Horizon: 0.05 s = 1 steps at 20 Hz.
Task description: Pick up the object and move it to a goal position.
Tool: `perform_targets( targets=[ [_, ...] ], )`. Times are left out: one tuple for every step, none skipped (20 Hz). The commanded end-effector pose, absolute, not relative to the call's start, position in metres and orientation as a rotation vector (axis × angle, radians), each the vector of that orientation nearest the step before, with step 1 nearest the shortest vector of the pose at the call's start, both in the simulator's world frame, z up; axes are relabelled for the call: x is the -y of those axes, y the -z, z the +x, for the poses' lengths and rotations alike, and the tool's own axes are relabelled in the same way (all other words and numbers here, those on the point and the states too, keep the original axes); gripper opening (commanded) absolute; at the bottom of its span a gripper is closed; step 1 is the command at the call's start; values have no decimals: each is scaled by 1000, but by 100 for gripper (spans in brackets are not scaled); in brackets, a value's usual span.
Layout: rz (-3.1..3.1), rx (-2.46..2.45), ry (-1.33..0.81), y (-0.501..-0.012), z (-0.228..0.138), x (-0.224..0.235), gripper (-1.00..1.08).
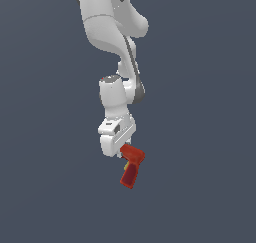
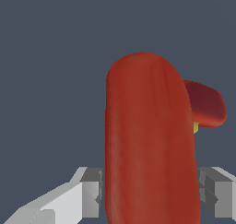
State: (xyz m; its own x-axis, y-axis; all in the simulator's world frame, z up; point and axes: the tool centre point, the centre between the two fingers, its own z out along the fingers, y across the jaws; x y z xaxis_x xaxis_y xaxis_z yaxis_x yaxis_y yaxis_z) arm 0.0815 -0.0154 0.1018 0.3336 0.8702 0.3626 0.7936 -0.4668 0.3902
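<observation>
The red pistol-shaped power drill point(image 1: 132, 166) hangs just below the white gripper point(image 1: 121, 153), its handle pointing down and slightly to the exterior view's left. A small yellow trigger spot point(image 1: 125, 165) shows on its side. In the wrist view the drill's red body point(image 2: 150, 140) fills the middle, with the grey fingers point(image 2: 92, 191) pressed against it on both sides. The gripper point(image 2: 150, 193) is shut on the drill. The drill's dark tip is hidden.
The white arm point(image 1: 115, 42) reaches down from the top of the exterior view. Behind it is a plain dark grey-blue background, with no other object in view.
</observation>
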Motion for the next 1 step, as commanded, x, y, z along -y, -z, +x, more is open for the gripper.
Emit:
perform_targets(
  targets=[
    [2441,-1538,-810,-106,84,16,-100]
  ],
)
